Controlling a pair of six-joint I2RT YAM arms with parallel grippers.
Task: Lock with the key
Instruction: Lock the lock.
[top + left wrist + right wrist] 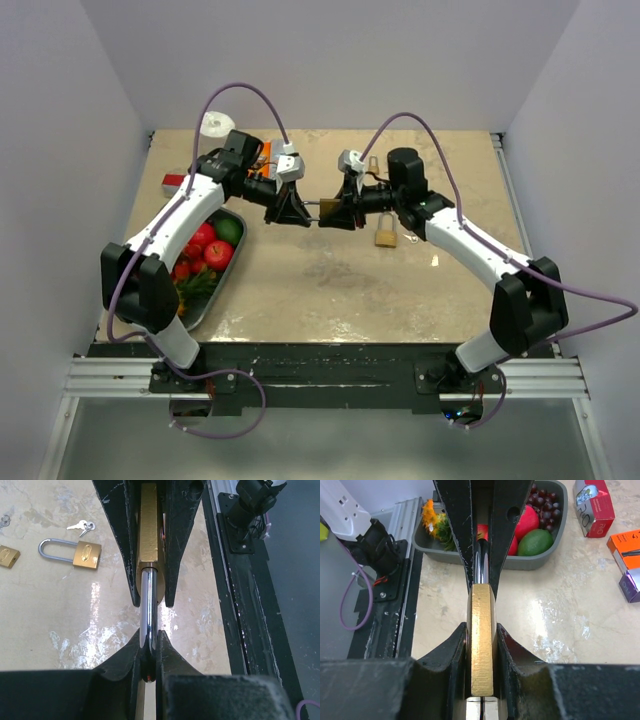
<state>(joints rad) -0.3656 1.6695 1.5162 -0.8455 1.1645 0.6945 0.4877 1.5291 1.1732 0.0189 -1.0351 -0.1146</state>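
Padlock (328, 208) held above the surface (330, 290): left pincer (149, 642) clamps its shackle (148, 600), right pincer (482, 635) grips its brass body (482, 650).

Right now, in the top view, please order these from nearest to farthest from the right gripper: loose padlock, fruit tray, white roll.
From the right gripper, shut on the held padlock:
1. The loose padlock, on the table just to its right.
2. The fruit tray, on the left side.
3. The white roll, at the far left corner.
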